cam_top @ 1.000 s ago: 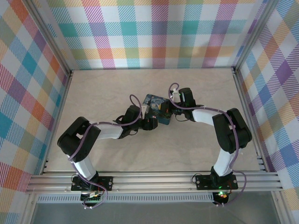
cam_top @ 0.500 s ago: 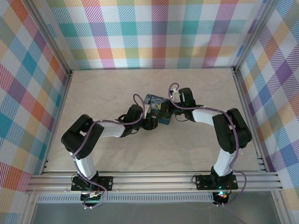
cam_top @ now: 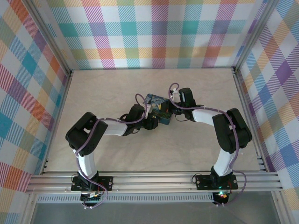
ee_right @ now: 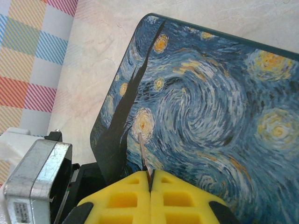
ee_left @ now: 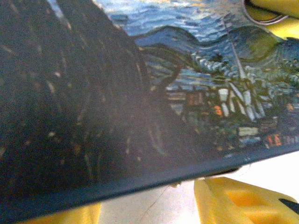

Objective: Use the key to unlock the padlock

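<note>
Right wrist view: padlock's place cannot be told. Key (ee_right: 142, 150), a thin silvery blade seen edge-on, is pinched between the closed yellow fingers of the right gripper (ee_right: 150, 176) and juts out over the painted tin (ee_right: 210, 107), which lies on the table (ee_right: 88, 70). Left gripper (ee_left: 154, 207): fingers about half spread, bare table between them, tin edge across their tips, grasping nothing.

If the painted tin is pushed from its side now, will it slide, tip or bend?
The painted tin sits flat and low on the smooth table, so it would probably slide, not tip. Its straight edges suggest a stiff body. Its smooth painted top may be slippery to hold.
</note>
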You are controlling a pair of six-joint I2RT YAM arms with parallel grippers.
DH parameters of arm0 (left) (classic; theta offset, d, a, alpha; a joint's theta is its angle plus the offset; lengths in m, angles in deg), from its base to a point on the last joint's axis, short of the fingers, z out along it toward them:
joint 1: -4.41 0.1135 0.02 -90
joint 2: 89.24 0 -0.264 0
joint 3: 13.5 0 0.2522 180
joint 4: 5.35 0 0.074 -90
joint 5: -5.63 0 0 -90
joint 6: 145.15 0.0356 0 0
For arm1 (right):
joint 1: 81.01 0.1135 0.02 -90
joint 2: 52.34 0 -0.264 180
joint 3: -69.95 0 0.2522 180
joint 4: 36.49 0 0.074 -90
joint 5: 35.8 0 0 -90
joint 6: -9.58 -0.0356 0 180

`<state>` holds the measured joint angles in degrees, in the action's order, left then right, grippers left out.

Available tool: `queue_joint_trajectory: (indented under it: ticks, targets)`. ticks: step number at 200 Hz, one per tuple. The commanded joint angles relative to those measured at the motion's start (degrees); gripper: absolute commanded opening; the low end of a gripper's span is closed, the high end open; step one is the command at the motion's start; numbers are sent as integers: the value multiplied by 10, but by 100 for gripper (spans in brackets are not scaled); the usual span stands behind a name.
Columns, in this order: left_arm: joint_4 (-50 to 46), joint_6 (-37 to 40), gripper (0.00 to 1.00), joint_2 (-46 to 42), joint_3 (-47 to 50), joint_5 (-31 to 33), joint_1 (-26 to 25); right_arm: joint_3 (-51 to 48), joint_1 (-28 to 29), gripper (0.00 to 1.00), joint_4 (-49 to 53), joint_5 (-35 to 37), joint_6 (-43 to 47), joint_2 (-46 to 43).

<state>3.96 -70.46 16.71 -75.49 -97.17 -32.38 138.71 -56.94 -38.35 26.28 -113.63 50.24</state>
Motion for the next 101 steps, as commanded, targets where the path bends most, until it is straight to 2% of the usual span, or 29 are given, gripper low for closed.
queue_joint_trajectory:
  ticks: [1, 101]
  targets:
    - [24, 12, 52, 14, -21, -2, -11, -22, 10, 2, 46, 2, 1, 13]
    - [24, 9, 44, 26, -31, 33, -29, -24, 10, 2, 44, 1, 3, 14]
